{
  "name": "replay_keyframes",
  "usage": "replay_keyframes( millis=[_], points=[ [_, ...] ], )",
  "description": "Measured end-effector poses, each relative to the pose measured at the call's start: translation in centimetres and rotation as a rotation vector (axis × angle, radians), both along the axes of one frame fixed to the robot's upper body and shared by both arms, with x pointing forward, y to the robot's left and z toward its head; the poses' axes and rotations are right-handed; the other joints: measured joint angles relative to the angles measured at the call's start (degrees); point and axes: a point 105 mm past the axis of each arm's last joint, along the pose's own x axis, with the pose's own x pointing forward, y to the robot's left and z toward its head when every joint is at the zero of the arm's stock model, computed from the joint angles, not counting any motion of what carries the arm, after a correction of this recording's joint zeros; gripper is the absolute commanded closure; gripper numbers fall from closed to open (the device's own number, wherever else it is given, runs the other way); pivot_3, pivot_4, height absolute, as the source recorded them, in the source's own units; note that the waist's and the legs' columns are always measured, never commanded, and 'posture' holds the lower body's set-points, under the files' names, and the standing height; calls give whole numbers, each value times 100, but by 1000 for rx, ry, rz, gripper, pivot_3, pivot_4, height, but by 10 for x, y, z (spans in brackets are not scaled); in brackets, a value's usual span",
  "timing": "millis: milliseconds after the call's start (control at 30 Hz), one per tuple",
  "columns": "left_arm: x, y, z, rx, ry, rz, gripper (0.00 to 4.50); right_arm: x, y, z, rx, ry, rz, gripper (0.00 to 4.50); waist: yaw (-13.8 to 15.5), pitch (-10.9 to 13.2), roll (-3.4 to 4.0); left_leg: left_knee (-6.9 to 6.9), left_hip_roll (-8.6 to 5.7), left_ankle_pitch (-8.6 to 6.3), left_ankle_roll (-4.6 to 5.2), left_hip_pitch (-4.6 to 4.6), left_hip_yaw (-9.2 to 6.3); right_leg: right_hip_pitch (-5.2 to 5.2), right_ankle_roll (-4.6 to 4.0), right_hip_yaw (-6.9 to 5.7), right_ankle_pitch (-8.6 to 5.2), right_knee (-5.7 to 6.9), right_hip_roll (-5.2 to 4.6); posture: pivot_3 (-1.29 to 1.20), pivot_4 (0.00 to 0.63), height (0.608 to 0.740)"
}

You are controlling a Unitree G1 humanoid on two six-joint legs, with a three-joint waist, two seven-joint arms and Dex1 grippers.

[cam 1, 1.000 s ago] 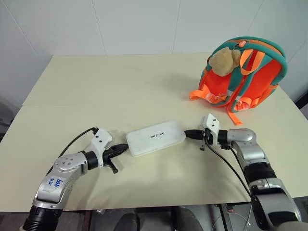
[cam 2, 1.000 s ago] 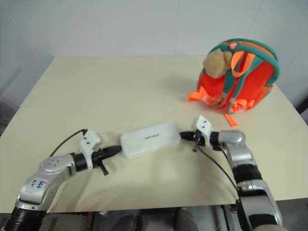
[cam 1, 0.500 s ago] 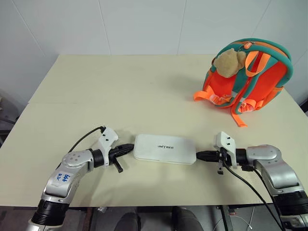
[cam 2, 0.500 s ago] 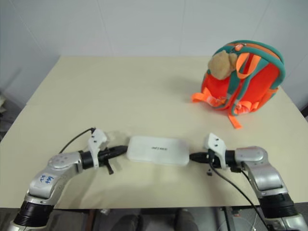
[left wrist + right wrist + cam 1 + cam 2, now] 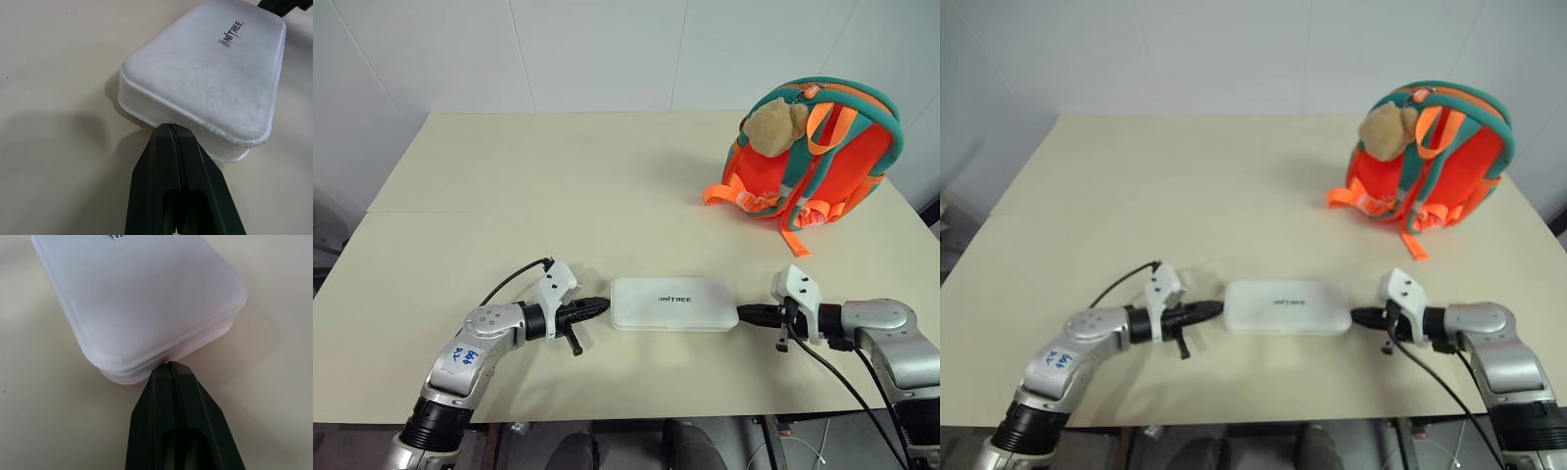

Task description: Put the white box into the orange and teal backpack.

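- Left eye view: the left gripper [image 5: 595, 308], fingers pressed together, touches the near-left end of the white box [image 5: 674, 303].
- Since a second ago the box has slid rightward and squared up, pinched between both tips, on the table [image 5: 509, 186].
- Right gripper [image 5: 751, 313], also closed, braces the opposite end.
- Orange and teal backpack [image 5: 818, 157] stands well apart, far right; the box probably still needs lifting.

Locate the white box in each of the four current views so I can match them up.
Left eye view: white box lies flat near the table's front edge, between the two grippers.
Right eye view: same spot, slightly left of centre.
Left wrist view: one short end just past the shut left gripper.
Right wrist view: the other end at the shut right gripper.
Shared landmark: the dark lettering on the lid.
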Motion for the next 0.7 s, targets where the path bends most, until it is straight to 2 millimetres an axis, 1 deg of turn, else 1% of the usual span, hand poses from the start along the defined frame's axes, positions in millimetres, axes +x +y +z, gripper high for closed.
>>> replay_keyframes(
  millis=[133,200,233,267,367,433,467,500,533,567,600,700],
  points=[
    [2,6,0,32,-14,14,4500,0,3,3,19,19,33,4380,2,0,0,-2,1,0,0,-1,-1,-1,0,0,0,-1,1,0,150,740],
    [3,13,2,54,-23,29,4500,-3,1,5,26,45,45,3665,3,0,0,-2,0,0,0,-1,-1,-1,0,0,0,-2,0,0,150,740],
    [3,20,4,69,-23,35,4130,-4,-3,6,12,61,45,3465,3,0,0,-2,0,-1,1,-2,-1,-1,0,0,0,-2,0,0,150,740],
    [3,27,6,86,-17,39,3973,-3,-6,8,3,62,43,3169,-2,0,0,-2,0,-1,2,-1,0,-1,0,0,0,-3,0,0,150,740],
    [0,49,11,143,28,39,3104,5,-17,23,-17,34,18,2216,-15,0,0,-2,2,-2,4,3,3,-1,-2,2,-1,0,1,0,150,740],
    [-5,61,12,174,79,17,2516,6,-27,29,-43,40,3,1543,-12,0,0,-5,3,-3,5,3,2,-1,-5,1,-2,-2,3,0,150,740],
    [-7,66,13,181,103,12,2242,5,-32,31,-51,55,-6,1277,-3,0,1,-7,3,-3,5,0,1,-2,-6,-1,-3,-3,3,0,150,740],
    [-10,71,13,179,141,6,1879,5,-35,33,-54,69,-15,884,6,0,1,-7,3,-4,7,-1,0,-2,-6,-2,-3,-5,2,0,150,740],
    [-11,74,13,173,173,6,1594,6,-37,36,-50,75,-25,595,4,0,1,-7,2,-5,8,-1,1,-2,-6,-1,-3,-5,1,0,150,740],
    [-12,76,13,157,211,4,1255,7,-38,40,-28,88,-37,211,-3,1,2,-6,2,-5,9,-3,1,-3,-5,-1,-3,-4,0,0,150,740],
    [-13,75,14,135,238,-1,994,7,-38,44,-6,99,-49,0,-4,1,1,-6,2,-6,10,-3,1,-2,-4,0,-2,-3,0,0,150,740],
    [-17,66,21,31,352,-22,55,3,-38,56,36,165,-73,0,9,1,2,-6,3,-7,11,-6,-6,-2,-4,-3,-2,1,0,0,150,740]
  ],
)
